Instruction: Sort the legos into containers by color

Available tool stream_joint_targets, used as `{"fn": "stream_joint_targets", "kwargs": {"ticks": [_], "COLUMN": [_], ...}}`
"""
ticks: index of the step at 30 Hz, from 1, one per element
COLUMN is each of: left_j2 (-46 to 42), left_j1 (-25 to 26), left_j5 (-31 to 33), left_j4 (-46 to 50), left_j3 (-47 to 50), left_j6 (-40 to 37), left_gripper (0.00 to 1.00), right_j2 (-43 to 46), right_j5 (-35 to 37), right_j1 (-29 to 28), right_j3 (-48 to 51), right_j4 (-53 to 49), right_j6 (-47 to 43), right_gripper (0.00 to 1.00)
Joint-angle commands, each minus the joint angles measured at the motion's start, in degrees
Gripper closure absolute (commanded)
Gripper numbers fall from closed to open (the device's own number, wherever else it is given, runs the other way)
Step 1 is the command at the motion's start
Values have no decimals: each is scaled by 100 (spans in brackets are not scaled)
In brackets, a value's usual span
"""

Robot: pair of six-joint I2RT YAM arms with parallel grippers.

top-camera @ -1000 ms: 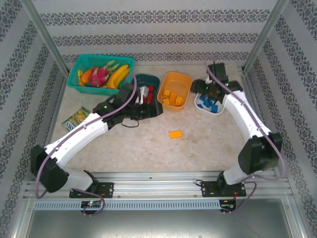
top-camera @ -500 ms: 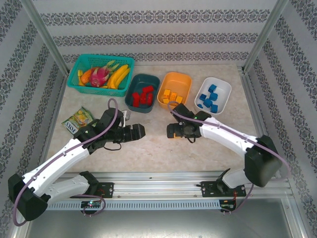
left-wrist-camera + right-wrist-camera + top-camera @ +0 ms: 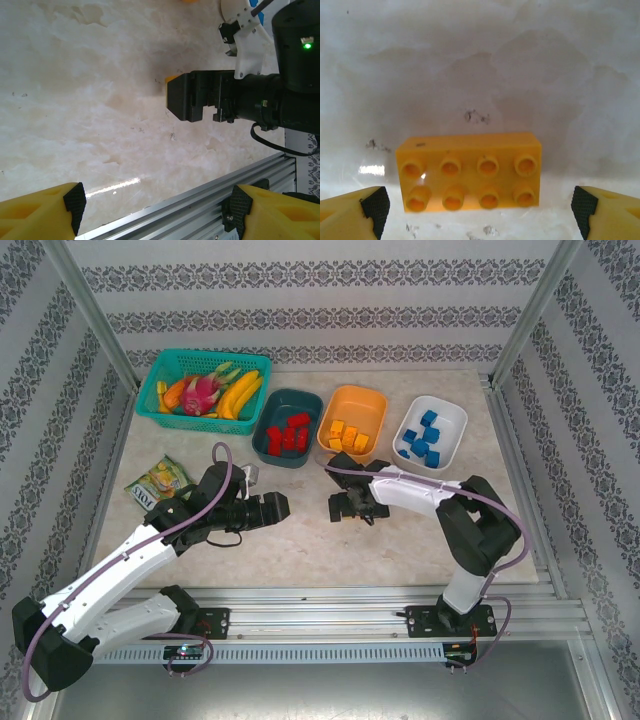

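One orange-yellow lego (image 3: 468, 171) lies studs-up on the table, with my right gripper (image 3: 479, 210) open and a finger on either side of it, not touching. That gripper (image 3: 340, 507) hangs low over mid-table. My left gripper (image 3: 272, 506) is open and empty, pointing at the right one from the left; in its wrist view (image 3: 157, 205) a sliver of the lego (image 3: 171, 79) peeks out behind the right gripper (image 3: 187, 97). At the back, the dark teal container (image 3: 312, 405) holds red legos (image 3: 290, 432), the orange container (image 3: 352, 392) yellow legos (image 3: 348, 435), the white container (image 3: 455, 415) blue legos (image 3: 420, 440).
A teal lattice basket (image 3: 200, 354) of toy fruit stands at the back left. A snack packet (image 3: 157, 481) lies by the left arm. An aluminium rail (image 3: 320, 605) runs along the near edge, and patterned walls close in the sides.
The right arm swung from the white container down to mid-table over the yellow lego, its jaws opening wide. The left arm pulled back from the teal container toward the near left.
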State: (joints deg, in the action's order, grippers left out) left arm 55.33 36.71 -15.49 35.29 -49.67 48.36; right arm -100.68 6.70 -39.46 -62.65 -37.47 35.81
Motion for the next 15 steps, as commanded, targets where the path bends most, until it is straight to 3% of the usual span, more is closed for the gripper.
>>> {"fn": "stream_joint_targets", "kwargs": {"ticks": [1, 7, 15], "left_j2": [-111, -125, -110], "left_j1": [46, 47, 47], "left_j5": [119, 115, 101], "left_j4": [109, 92, 57], "left_j3": [9, 8, -2], "left_j6": [87, 113, 124], "left_gripper": [21, 21, 22], "right_j2": [-254, -456, -538], "right_j5": [126, 74, 35], "right_j1": [75, 124, 140], "right_j3": [-283, -382, -355], "right_j4": [-14, 15, 2], "right_j6": [-128, -129, -74], "right_gripper": [7, 21, 28]}}
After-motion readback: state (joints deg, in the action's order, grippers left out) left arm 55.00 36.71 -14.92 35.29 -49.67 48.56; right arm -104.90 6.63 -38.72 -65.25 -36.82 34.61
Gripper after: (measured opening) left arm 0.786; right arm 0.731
